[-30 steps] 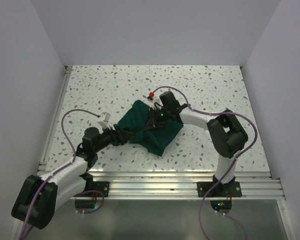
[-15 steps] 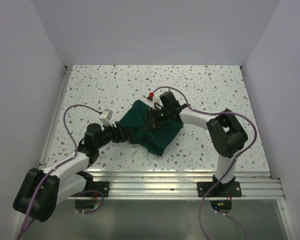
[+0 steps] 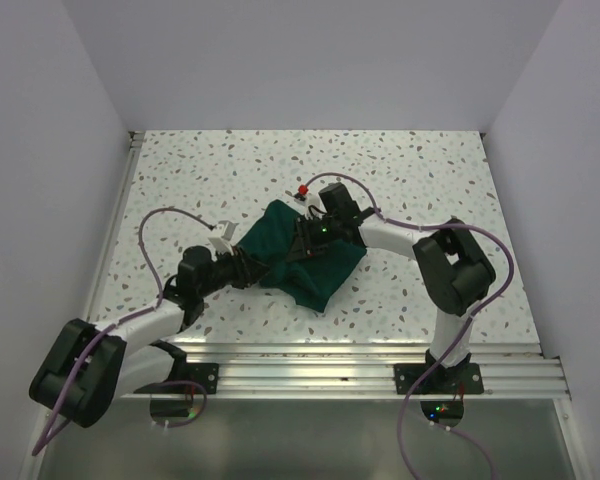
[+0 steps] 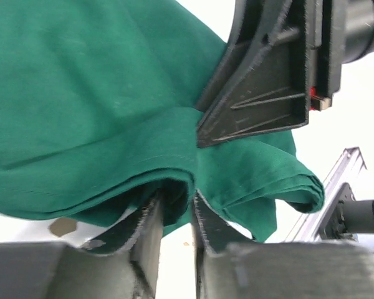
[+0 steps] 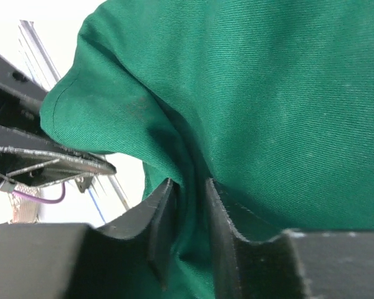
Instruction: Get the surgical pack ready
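Here, the top external view shows the surgical pack [image 3: 310, 265], a dark green cloth in a loose, rumpled bundle, lying near the middle of the speckled desk [image 3: 410, 180] with both arms reaching in over it. The left end effector [image 3: 248, 268] meets the pack at its left edge. In the left wrist view it is still closing on a hemmed fold of the cloth at its fingertips, with a gap still open between its fingers [image 4: 151, 227]. The right end effector [image 3: 302, 243] sits over the top of the bundle. A ridge of fabric runs down between its fingers [image 5: 165, 218], but whether that ridge is firmly pinched or merely lying in the gap cannot be told (the cloth hides the contact faces).

The step in hand appears to be a fold: one flap is being seized for drawing across the bundle. The next move probably calls for the left arm to lift and carry its edge over, while the right either holds the pack down or lets go clear of the cloth.
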{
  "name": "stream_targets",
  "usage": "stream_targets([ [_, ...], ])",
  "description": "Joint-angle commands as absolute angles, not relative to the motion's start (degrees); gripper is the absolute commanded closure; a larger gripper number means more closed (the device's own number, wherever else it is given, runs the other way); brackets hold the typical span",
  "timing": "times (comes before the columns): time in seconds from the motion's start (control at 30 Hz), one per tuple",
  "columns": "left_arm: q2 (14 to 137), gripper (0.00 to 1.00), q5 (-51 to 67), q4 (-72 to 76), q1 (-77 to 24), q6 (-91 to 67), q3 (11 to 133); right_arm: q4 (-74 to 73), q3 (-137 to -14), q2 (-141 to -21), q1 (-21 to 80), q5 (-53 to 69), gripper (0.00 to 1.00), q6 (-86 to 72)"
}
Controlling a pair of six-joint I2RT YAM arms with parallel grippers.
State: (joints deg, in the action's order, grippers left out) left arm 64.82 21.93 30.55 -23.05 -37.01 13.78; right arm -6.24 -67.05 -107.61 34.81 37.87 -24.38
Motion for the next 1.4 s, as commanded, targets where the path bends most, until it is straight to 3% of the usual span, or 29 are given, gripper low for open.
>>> stream_targets([
  [0.0, 64.86, 0.75, 22.76, 34.46, -24.52, -37.88, 16.17, -6.85, -66.80, -104.15, 34.45, 36.21, 0.66, -22.94],
  [0.17, 62.93, 0.89, 20.66, 23.77, -24.70, -38.93, 19.24, -7.91, -65.57, -100.64, 34.54, 34.90, 0.43, -21.54],
  [0.27, 61.61, 0.94, 18.91, 13.77, -24.61, -39.29, 22.40, -8.52, -63.82, -97.74, 34.54, 33.23, 0.36, -20.57],
  [0.37, 61.35, 1.00, 16.35, 4.61, -24.61, -39.46, 26.10, -9.14, -61.71, -94.76, 34.54, 32.70, 0.35, -18.99],
  [0.7, 60.47, 1.00, 20.30, -5.97, -24.61, -42.28, 31.81, -10.89, -58.01, -89.30, 35.60, 28.31, 0.36, -16.44],
  [0.83, 57.22, 1.00, 19.78, -11.06, -24.61, -42.36, 33.31, -10.11, -58.62, -90.35, 35.68, 28.12, 0.44, -16.87],
  [1.2, 55.99, 1.00, 21.70, -16.87, -24.52, -42.80, 33.57, -6.77, -63.45, -97.91, 38.40, 30.58, 0.89, -20.65],
  [1.37, 55.02, 1.00, 23.81, -15.74, -24.52, -44.38, 33.93, -6.42, -65.04, -100.98, 41.13, 31.81, 0.94, -21.09],
])
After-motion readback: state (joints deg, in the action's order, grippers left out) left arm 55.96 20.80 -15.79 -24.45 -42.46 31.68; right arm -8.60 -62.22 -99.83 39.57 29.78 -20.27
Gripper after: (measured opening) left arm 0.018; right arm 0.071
